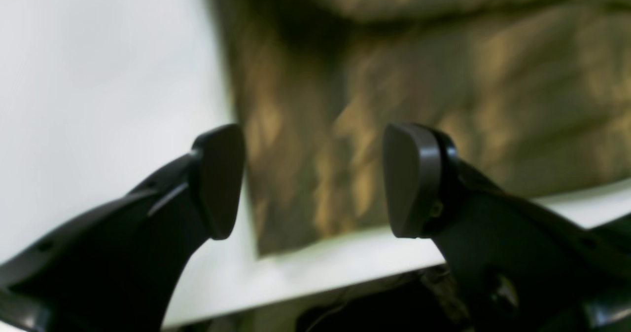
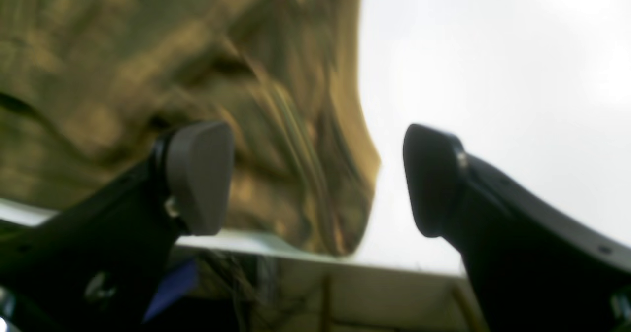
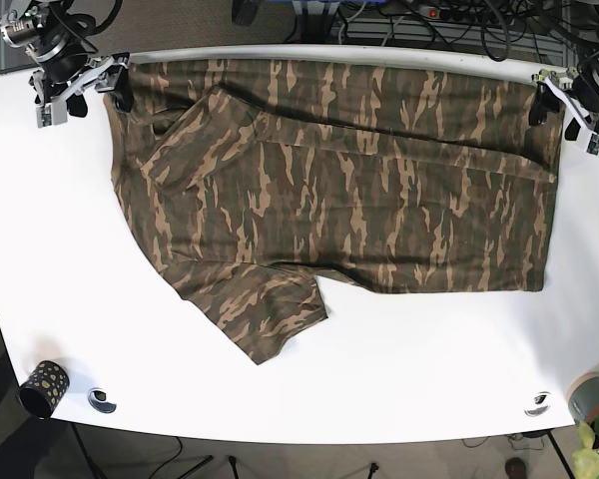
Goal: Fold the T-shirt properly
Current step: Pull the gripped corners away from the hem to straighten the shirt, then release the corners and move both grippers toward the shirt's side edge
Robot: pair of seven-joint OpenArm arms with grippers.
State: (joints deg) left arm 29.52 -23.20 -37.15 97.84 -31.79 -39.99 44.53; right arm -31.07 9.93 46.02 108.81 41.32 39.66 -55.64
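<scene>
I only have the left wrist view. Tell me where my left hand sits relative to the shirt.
Observer: In the base view the left hand is at the far right corner of the camouflage T-shirt, open, gripping nothing.
Operator: Report the other arm.
Observer: The right hand is at the far left corner, also open; the right wrist view shows a cloth edge between its fingers.
Operator: Give me the shirt's layout.
Observer: It is spread on the white table, with one sleeve pointing to the near edge.
</scene>
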